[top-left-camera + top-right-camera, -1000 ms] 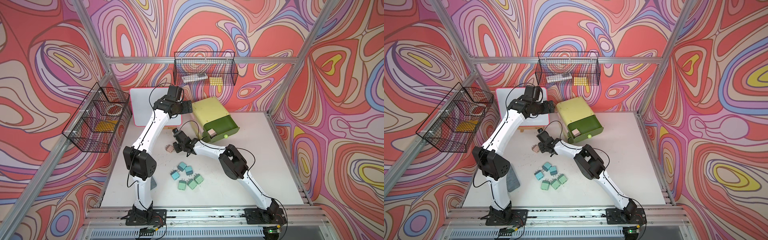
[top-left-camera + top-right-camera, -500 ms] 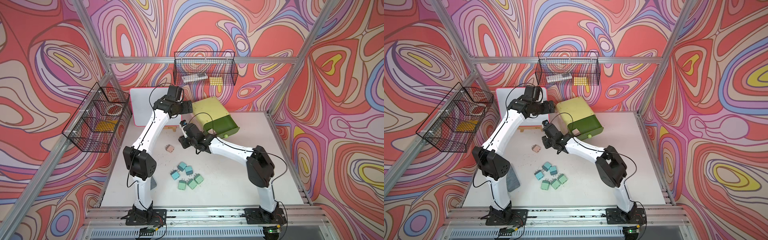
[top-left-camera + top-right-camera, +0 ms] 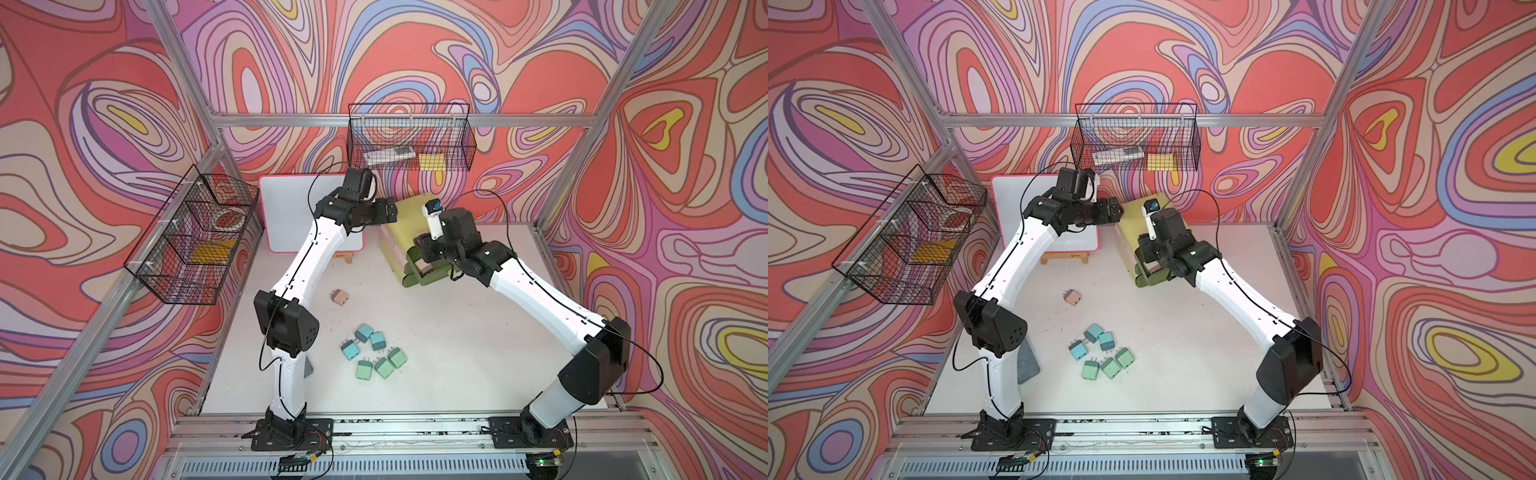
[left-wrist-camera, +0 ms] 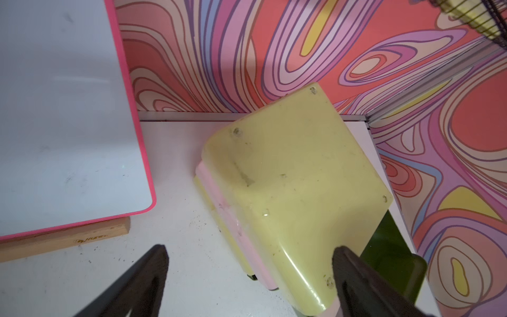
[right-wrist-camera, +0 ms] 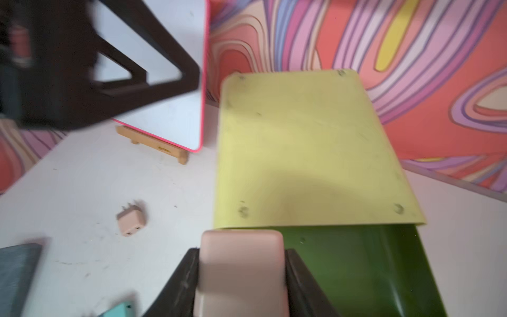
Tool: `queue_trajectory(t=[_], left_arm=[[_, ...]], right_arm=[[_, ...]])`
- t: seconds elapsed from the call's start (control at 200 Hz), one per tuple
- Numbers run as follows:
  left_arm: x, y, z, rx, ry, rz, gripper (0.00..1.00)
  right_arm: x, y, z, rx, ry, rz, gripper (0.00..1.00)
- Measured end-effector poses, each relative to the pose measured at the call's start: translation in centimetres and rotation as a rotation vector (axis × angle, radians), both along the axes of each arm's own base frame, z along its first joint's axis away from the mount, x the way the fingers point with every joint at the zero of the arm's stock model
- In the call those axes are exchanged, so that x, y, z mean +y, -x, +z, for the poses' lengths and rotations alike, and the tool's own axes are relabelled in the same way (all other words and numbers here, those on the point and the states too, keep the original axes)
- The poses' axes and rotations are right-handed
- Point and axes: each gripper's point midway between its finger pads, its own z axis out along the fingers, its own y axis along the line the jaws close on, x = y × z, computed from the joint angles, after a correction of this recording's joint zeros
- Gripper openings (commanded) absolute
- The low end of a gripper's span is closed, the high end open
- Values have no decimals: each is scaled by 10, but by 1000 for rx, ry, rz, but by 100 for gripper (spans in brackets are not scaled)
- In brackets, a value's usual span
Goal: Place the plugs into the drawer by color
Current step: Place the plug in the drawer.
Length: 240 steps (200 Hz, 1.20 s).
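The drawer chest stands at the back of the table, its top green drawer pulled out. My right gripper is shut on a pink plug just over the open drawer's left edge. Another pink plug lies alone on the table. Three light blue plugs and three mint green plugs lie clustered nearer the front. My left gripper is open, empty, at the chest's top left corner.
A pink-framed whiteboard on a wooden stand leans at the back left, close to the left arm. Black wire baskets hang on the back wall and the left wall. A grey pad lies by the left arm's base.
My right gripper took one pink plug from beside the other, lifted it and carried it right and back to the open drawer. The left arm has barely moved.
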Motion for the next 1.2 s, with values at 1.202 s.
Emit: queue_trajectory(t=[1.202], left_arm=[[-22,-3,-45,114,-8,-56,92]], right_arm=[[-45,-21,-79,185,124,-57,49]])
